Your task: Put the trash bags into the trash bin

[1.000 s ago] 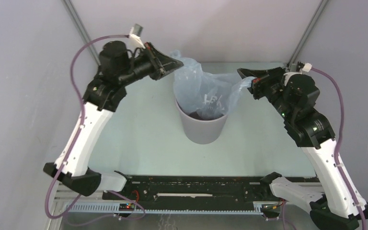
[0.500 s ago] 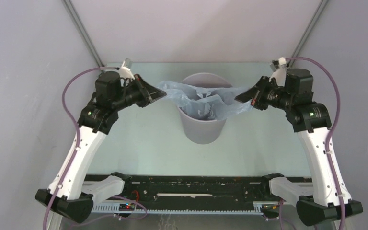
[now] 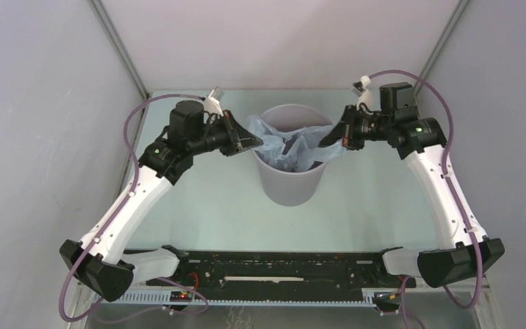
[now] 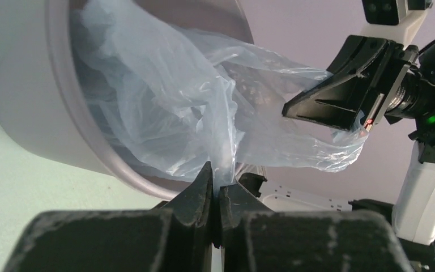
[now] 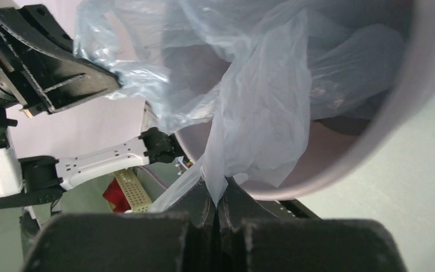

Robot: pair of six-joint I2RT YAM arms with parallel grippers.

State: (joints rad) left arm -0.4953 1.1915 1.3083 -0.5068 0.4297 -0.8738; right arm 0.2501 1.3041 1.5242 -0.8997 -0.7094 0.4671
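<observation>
The bag (image 3: 294,147) was a pale, see-through blue with glossy white glints along its wrinkles. The bin (image 3: 291,186) was plain grey, and the table (image 3: 205,205) pale mint green. The arms (image 3: 127,212) were white with black joints, the fingers (image 4: 195,198) matt black and the cables (image 3: 127,127) purple. A small green light (image 3: 418,126) glowed at the upper right of the frame.

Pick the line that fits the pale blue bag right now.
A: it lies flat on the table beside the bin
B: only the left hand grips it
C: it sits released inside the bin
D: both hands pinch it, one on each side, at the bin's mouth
D: the left hand and the right hand are each shut on an edge of the bag, which sags into the bin.
</observation>
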